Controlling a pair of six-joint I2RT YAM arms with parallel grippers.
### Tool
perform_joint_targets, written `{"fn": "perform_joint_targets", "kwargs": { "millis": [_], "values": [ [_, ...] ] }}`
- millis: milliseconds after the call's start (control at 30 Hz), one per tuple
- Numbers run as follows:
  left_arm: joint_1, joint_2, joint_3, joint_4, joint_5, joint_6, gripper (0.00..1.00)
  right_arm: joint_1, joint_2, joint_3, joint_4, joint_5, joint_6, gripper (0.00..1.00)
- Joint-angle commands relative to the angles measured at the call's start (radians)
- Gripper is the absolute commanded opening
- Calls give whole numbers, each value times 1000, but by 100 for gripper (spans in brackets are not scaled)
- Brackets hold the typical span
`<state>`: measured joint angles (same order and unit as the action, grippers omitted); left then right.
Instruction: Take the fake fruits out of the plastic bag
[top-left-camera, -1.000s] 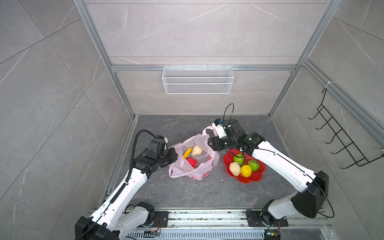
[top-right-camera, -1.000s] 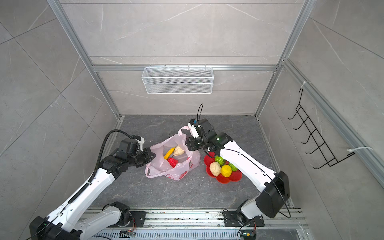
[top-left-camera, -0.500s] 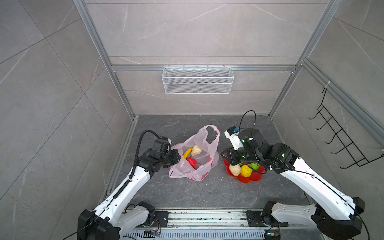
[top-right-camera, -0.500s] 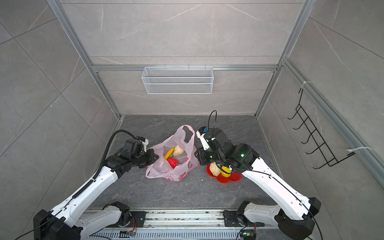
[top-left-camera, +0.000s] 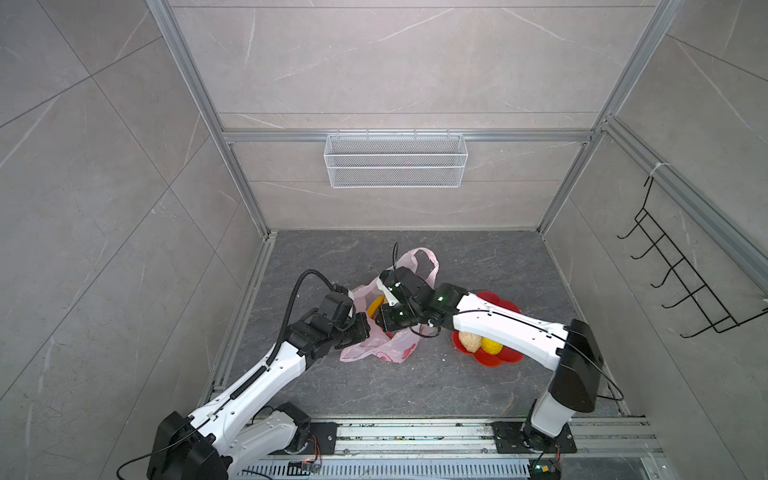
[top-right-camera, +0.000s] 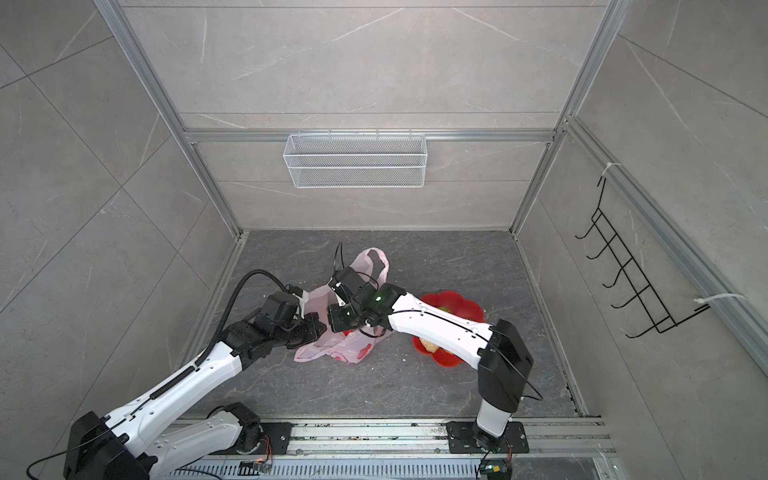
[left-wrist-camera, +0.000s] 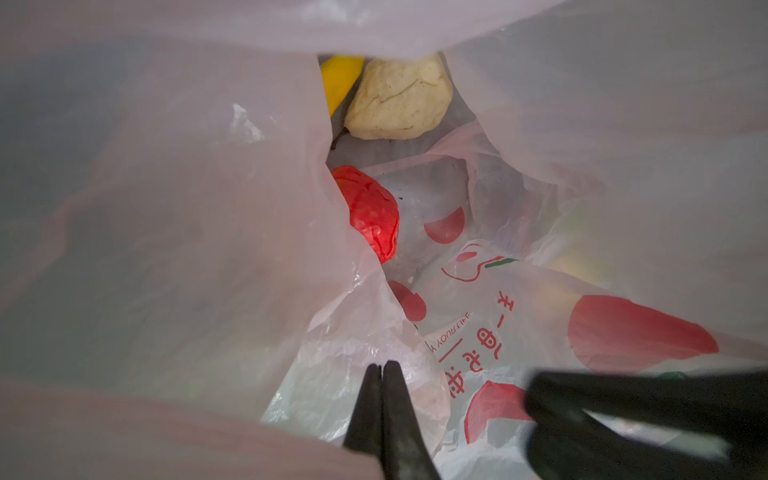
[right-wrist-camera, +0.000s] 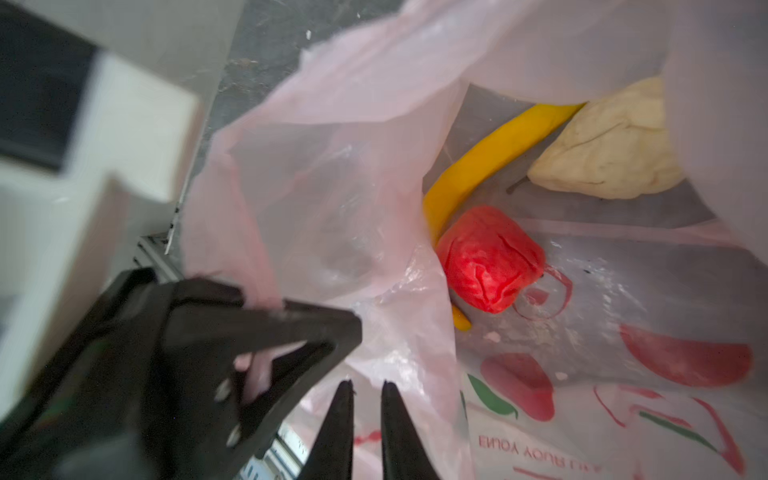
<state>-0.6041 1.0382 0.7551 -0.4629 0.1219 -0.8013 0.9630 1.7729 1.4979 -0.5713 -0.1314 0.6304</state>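
The pale-pink plastic bag (top-left-camera: 390, 347) (top-right-camera: 332, 351) lies on the grey floor between both arms. Inside it I see three fake fruits: a yellow banana (right-wrist-camera: 490, 153), a cream lumpy one (right-wrist-camera: 611, 153) (left-wrist-camera: 399, 99) and a red one (right-wrist-camera: 490, 257) (left-wrist-camera: 370, 212). My left gripper (left-wrist-camera: 380, 365) is shut, pinching the bag's left rim. My right gripper (right-wrist-camera: 366, 384) hovers at the bag's mouth beside the left gripper's fingers (right-wrist-camera: 266, 328), its jaws a narrow gap apart over the film. A cream fruit (top-left-camera: 471, 341) and a yellow fruit (top-left-camera: 490, 345) sit on the red dish (top-left-camera: 498, 361).
The red flower-shaped dish (top-right-camera: 453, 303) lies right of the bag, partly under my right arm. A white wire basket (top-left-camera: 395, 160) hangs on the back wall. A black hook rack (top-left-camera: 681, 282) is on the right wall. Metal rails run along the front.
My right arm has swung left from the dish to the bag's mouth, and its jaws have narrowed. The left gripper has kept its hold on the bag.
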Motion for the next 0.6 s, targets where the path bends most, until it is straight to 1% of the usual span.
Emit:
{"fn": "perform_joint_targets", "kwargs": {
  "millis": [0, 300, 367, 467, 567],
  "values": [
    [-16, -29, -12, 36, -42, -13, 0, 0, 27, 28, -6, 45, 45, 17],
    [-20, -37, -52, 50, -38, -21, 0, -6, -43, -162, -99, 156, 93, 17],
    [-21, -35, -57, 49, -36, -21, 0, -5, -59, -202, -106, 162, 105, 17],
    [-22, -29, -57, 47, -29, -21, 0, -5, -73, -242, -119, 173, 115, 17],
    [-28, -22, -56, 47, -23, -20, 0, -10, -75, -268, -141, 209, 121, 17]
  ]
}}
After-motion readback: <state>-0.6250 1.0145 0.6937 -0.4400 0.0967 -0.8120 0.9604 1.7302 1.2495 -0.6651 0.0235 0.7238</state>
